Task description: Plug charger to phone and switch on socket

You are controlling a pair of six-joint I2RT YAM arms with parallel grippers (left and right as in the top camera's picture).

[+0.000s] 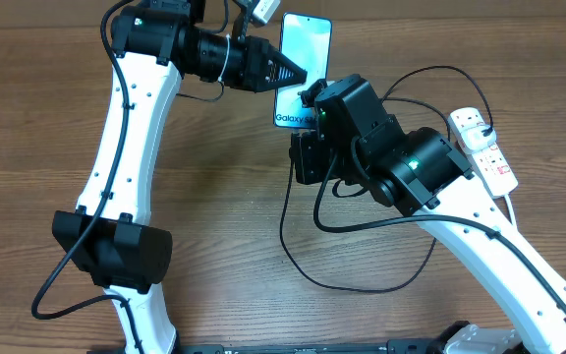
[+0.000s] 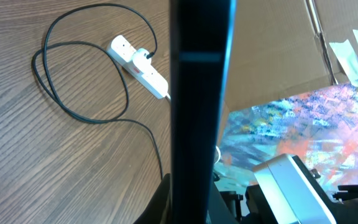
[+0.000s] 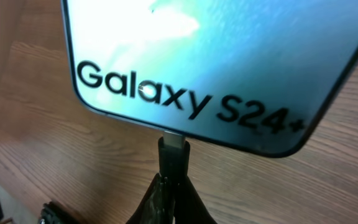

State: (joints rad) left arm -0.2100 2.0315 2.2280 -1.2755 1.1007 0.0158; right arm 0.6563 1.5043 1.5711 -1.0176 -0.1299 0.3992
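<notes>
The phone (image 1: 303,54), with a light blue screen reading "Galaxy S24+", is held off the table by my left gripper (image 1: 298,73), which is shut on its side edge. In the left wrist view the phone (image 2: 201,93) shows edge-on as a dark bar. My right gripper (image 3: 174,180) is shut on the charger's connector (image 3: 174,149), whose metal tip meets the phone's bottom edge (image 3: 229,74). The black charger cable (image 1: 362,287) loops over the table to its plug (image 1: 483,129) in the white socket strip (image 1: 483,147), also seen in the left wrist view (image 2: 138,65).
The cable loops (image 2: 79,81) lie on the wooden table between my arms and the strip. The strip's thick white cord (image 1: 515,211) runs toward the front right. A colourful sheet (image 2: 303,124) and cardboard lie beyond the table's near edge.
</notes>
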